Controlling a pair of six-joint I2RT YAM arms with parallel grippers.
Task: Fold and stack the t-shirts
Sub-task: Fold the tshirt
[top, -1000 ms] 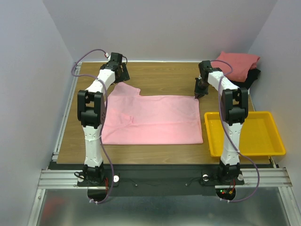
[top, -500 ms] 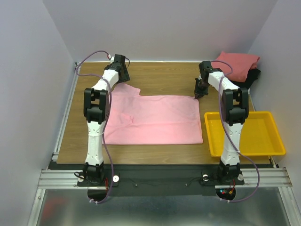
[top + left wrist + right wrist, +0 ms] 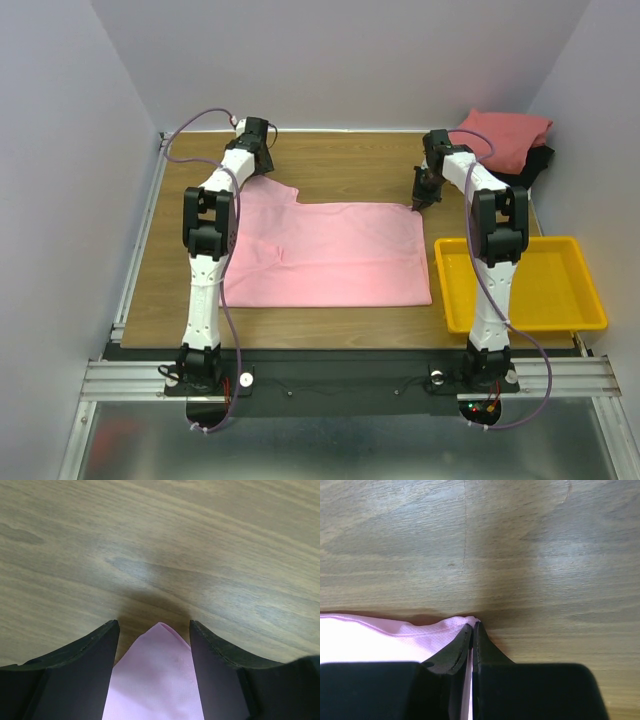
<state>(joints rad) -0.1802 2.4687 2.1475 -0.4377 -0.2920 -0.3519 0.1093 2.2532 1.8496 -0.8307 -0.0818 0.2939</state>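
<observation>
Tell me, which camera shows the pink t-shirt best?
Top external: nearly the whole pink t-shirt lies spread there. Left wrist shows only a corner inside the open left gripper; right wrist, only an edge pinched by the right gripper.

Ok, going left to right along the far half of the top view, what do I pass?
left gripper → pink t-shirt → right gripper → dusty red t-shirt

We see a yellow plastic tray (image 3: 550,285) resting at the right side of the wooden surface (image 3: 340,160), toward its near edge. Aluminium rails (image 3: 340,378) run along the near side, and pale walls (image 3: 340,60) enclose the rest.
</observation>
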